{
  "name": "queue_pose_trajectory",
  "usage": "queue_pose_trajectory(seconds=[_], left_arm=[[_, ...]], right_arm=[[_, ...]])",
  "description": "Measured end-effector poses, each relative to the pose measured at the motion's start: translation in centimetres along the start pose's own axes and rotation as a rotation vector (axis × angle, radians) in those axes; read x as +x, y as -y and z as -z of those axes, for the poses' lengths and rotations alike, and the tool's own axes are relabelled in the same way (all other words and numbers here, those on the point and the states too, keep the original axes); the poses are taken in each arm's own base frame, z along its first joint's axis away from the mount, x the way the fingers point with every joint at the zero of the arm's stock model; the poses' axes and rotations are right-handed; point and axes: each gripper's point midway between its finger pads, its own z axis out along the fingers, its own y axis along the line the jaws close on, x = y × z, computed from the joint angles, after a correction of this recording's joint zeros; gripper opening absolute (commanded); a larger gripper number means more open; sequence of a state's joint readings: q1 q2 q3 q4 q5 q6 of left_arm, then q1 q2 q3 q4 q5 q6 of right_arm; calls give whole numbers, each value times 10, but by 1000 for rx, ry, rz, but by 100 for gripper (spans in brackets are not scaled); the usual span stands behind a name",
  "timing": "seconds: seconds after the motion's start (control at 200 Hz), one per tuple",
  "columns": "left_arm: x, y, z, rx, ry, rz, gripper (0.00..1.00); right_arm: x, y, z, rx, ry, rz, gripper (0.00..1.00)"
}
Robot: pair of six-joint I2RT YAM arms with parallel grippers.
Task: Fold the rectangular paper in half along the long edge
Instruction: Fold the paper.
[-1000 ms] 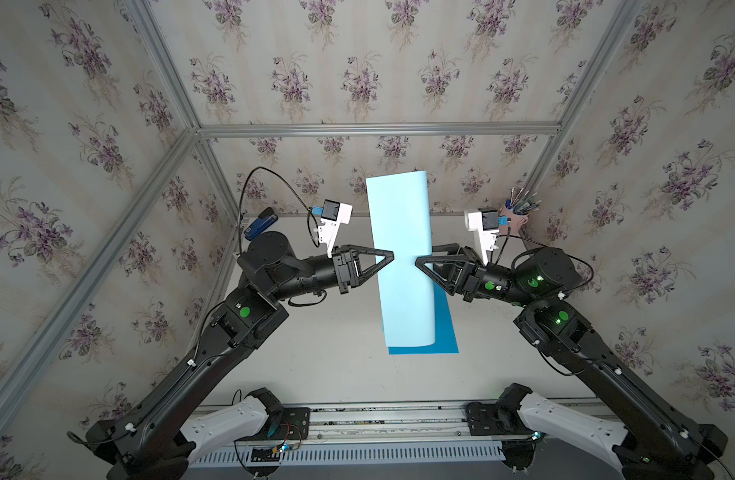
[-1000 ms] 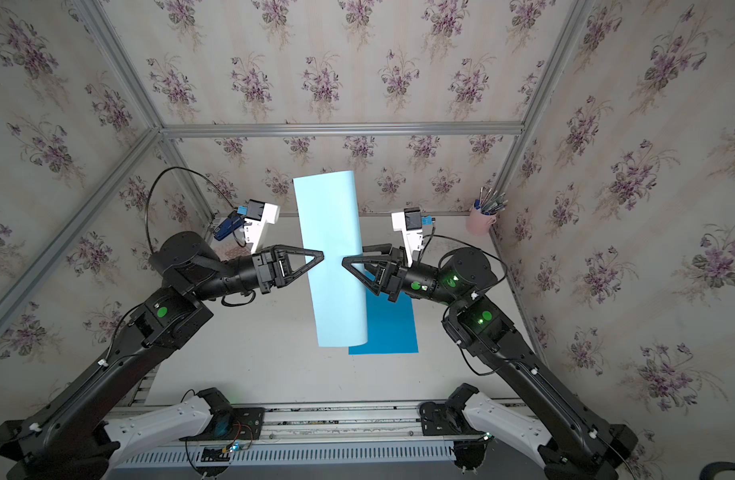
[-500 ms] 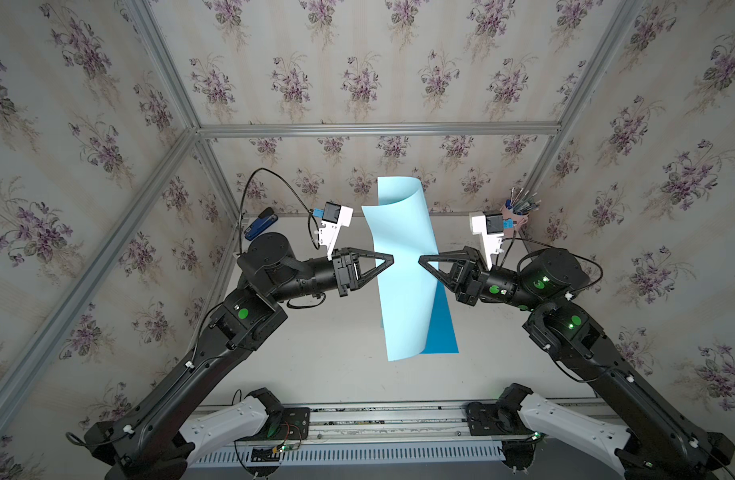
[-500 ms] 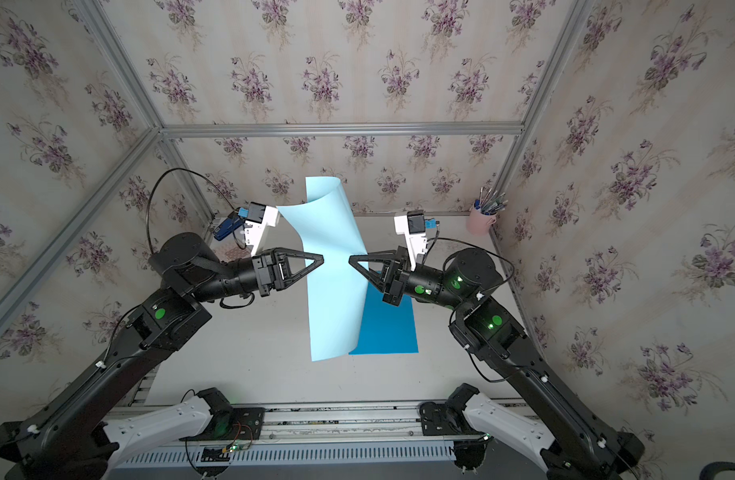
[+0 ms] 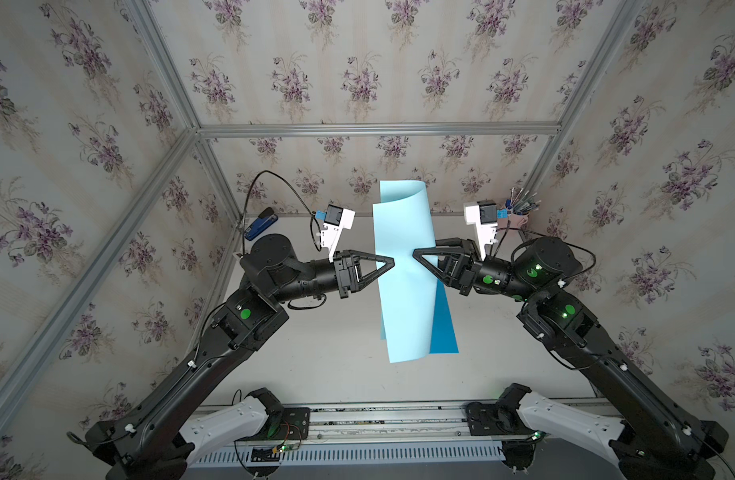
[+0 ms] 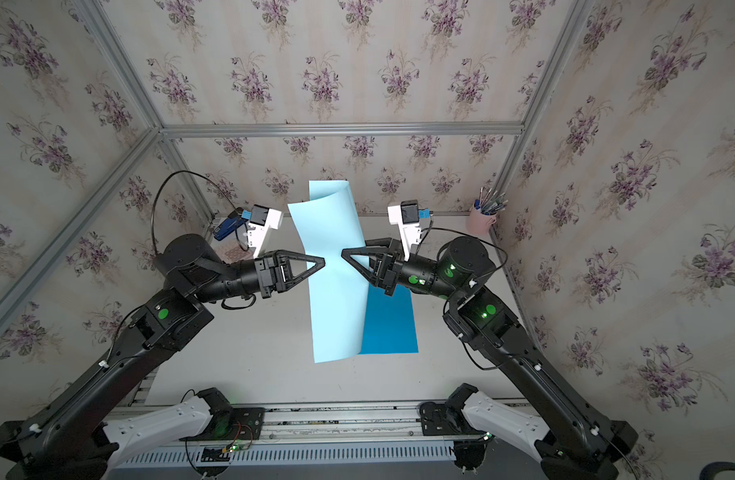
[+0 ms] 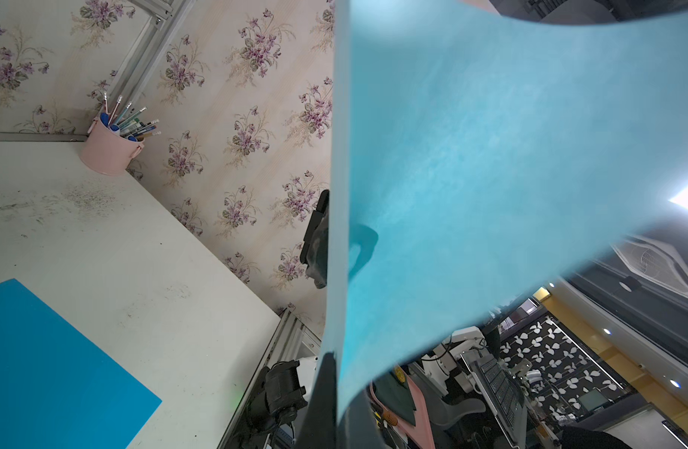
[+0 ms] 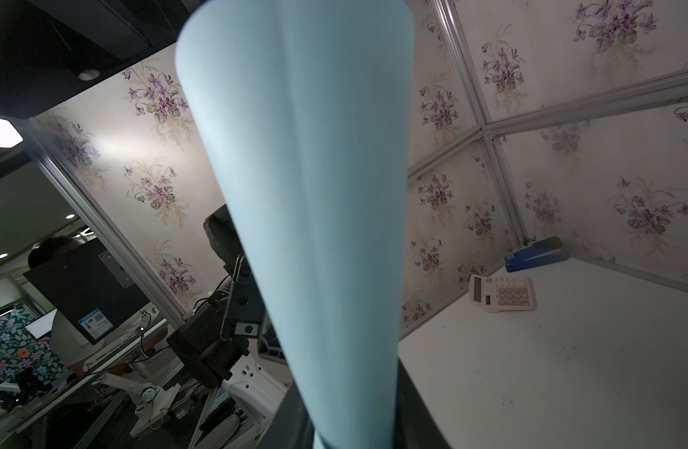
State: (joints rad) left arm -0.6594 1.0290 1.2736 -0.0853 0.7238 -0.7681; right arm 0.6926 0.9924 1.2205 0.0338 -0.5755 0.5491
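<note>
Above table point(image 5: 316, 353): paper point(image 5: 403, 299) top curled further, twisted.

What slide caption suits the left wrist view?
Left gripper pinches the light blue paper aloft; a darker blue sheet lies on the table.

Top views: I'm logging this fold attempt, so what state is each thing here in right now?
light blue paper: held up off the table, bowed, top curling over, not yet folded.
dark blue sheet: lying flat on the table.
left gripper: shut on the paper's edge.
right gripper: tips at the opposite edge; grip unclear.
pen cup: upright, holding pens.
stapler: closed, lying in the far corner.
calculator: lying face up.
</note>
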Motion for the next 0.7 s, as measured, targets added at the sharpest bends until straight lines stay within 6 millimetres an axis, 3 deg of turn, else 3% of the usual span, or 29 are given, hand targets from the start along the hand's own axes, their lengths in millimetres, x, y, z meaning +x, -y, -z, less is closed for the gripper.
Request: queue_pose_trajectory(seconds=[0.055, 0.16, 0.23, 0.31, 0.355, 0.44, 0.555, 0.624, 0.704], left_arm=[[0, 0, 1, 0, 0, 0, 0], [0, 1, 2, 0, 5, -3, 0], [1, 2, 3, 0, 5, -3, 0], [2, 1, 3, 0, 3, -2, 0], [3, 0, 3, 0, -2, 1, 0], [5, -2, 2, -1, -7, 4, 0], [6, -3, 2, -3, -9, 9, 0], [6, -3, 2, -3, -9, 9, 0], [7, -3, 2, -1, -13, 10, 0]], right_arm=[[-1, 3, -1, 12, 7, 0, 0], [-4, 0, 0, 3, 21, 12, 0], [-8, -1, 1, 8, 34, 17, 27], [-15, -1, 1, 18, 53, 27, 35], [-20, -2, 1, 22, 68, 40, 29], [-24, 0, 0, 32, 81, 54, 0], [-26, 4, -1, 47, 87, 58, 0], [-31, 6, 0, 55, 99, 68, 27], [-41, 4, 0, 58, 124, 82, 30]])
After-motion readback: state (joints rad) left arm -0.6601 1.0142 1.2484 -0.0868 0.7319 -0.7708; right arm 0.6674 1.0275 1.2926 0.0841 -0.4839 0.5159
